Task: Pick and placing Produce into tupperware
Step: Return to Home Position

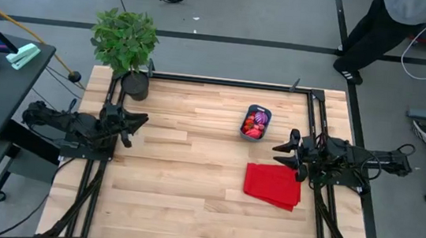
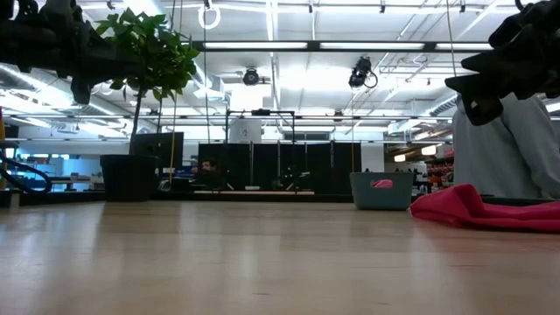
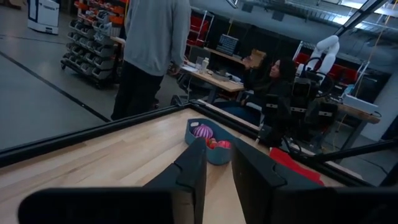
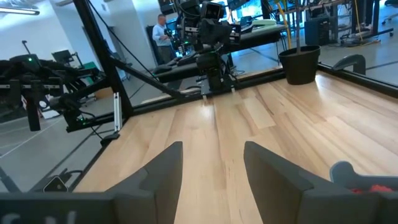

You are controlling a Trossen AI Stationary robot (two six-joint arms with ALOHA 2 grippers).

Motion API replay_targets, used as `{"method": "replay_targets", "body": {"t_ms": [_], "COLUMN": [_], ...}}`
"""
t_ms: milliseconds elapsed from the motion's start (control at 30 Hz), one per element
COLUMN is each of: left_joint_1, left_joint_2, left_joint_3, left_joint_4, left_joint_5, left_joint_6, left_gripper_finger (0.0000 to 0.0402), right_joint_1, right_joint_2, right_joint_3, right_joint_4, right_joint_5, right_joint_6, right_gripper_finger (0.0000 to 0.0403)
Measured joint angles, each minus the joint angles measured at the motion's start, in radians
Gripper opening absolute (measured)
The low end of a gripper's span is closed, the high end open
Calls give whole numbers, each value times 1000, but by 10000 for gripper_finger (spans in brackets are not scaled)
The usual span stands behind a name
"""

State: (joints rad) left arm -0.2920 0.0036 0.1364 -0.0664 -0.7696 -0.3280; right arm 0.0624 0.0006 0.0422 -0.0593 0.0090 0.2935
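The blue tupperware (image 1: 256, 123) sits on the far right part of the table, with red produce and one purple piece (image 1: 254, 124) inside; it also shows in the low view (image 2: 381, 190) and the left wrist view (image 3: 207, 142). My left gripper (image 1: 143, 119) hovers over the table's left side, open and holding nothing. My right gripper (image 1: 276, 149) hovers at the right side, just above the red cloth (image 1: 272, 185), open and holding nothing. No produce lies loose on the table.
A potted plant (image 1: 128, 47) in a dark pot stands at the far left corner. The red cloth lies flat near the right edge (image 2: 486, 210). A person stands beyond the far right corner (image 1: 385, 26). Bare wood (image 1: 191, 180) spans the middle.
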Motion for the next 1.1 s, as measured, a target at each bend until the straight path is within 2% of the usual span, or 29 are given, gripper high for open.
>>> {"method": "replay_targets", "body": {"t_ms": [333,700,1100], "left_joint_1": [0,0,0], "left_joint_2": [0,1,2], "left_joint_3": [0,0,0], "left_joint_4": [0,0,0], "left_joint_5": [0,0,0], "left_joint_6": [0,0,0], "left_gripper_finger": [91,80,91], "right_joint_1": [0,0,0], "right_joint_2": [1,30,31], "right_joint_3": [0,-1,-1], "right_joint_4": [0,0,0], "right_joint_5": [0,0,0], "right_joint_6": [0,0,0], "right_gripper_finger": [180,180,180]}}
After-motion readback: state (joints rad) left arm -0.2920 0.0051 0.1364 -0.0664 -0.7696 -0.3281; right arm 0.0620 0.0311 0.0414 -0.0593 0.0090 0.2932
